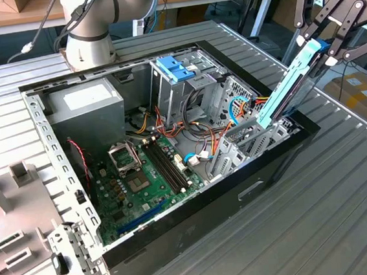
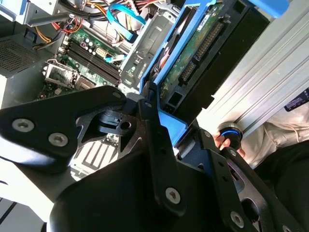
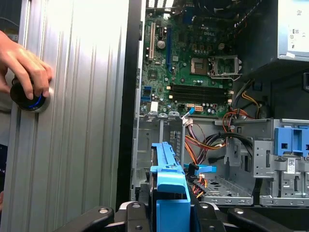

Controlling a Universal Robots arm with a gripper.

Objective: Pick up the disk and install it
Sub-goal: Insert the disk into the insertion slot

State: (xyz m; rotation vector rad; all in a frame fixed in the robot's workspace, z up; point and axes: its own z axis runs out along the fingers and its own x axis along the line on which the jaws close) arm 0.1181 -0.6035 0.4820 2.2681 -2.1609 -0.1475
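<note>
On the worktop: an open computer case lying on its side, insides facing up.
End effector: above the case's edge at the exterior view's right, fingers pinching the top end of the disk.
Disk: steeply tilted, with a blue rail along its edge. Its lower end dips into the case beside a metal bay.
Around it: orange cables, circuit board, grey power box, drive cage with blue latch.
Beside the case: a person's hand grips a blue-ringed knob at the worktop's edge.
Hard to make out: whether the disk's lower end touches the bay. The end effector's black links cover the held end in the second wrist view.
</note>
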